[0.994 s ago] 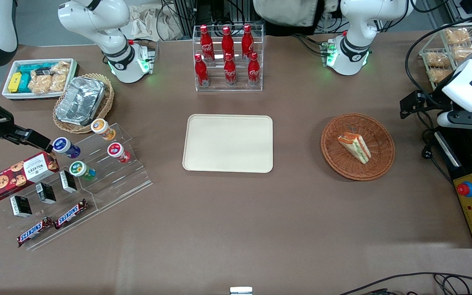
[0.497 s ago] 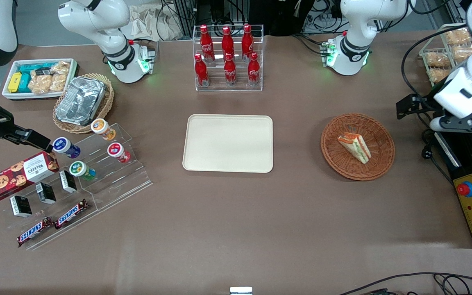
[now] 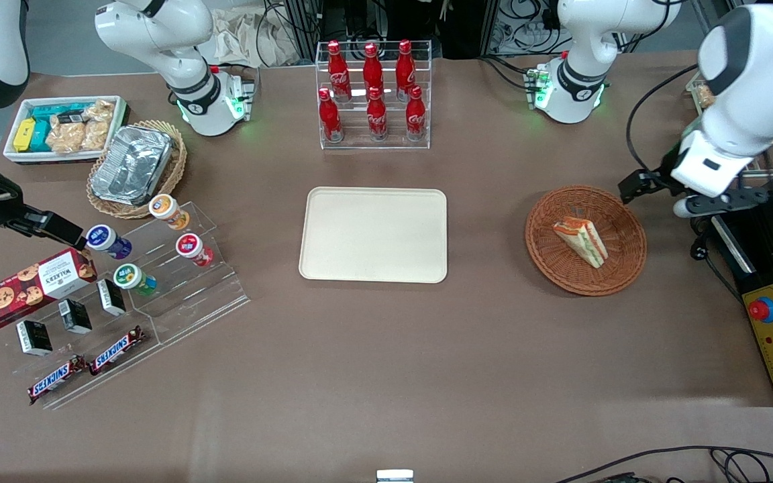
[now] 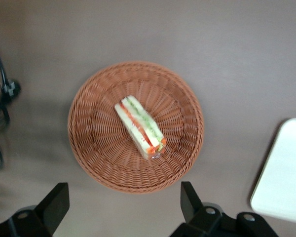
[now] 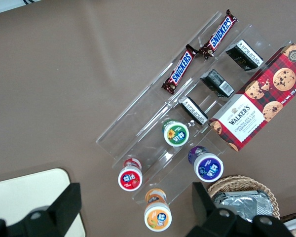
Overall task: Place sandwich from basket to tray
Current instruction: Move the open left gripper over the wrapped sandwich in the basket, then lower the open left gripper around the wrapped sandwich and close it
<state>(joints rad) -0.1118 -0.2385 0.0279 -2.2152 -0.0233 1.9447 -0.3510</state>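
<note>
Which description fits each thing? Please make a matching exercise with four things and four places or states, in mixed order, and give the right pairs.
Things:
1. sandwich
2. tray
3. gripper
4. Coca-Cola bottles

Descriptions:
a. open, above the table beside the basket
b. standing in a clear rack, farther from the front camera than the tray
c. lying in the reddish-brown wicker basket
d. cream-beige, nothing on it

Pairs: 1-c, 2-d, 3-a, 4-b
</note>
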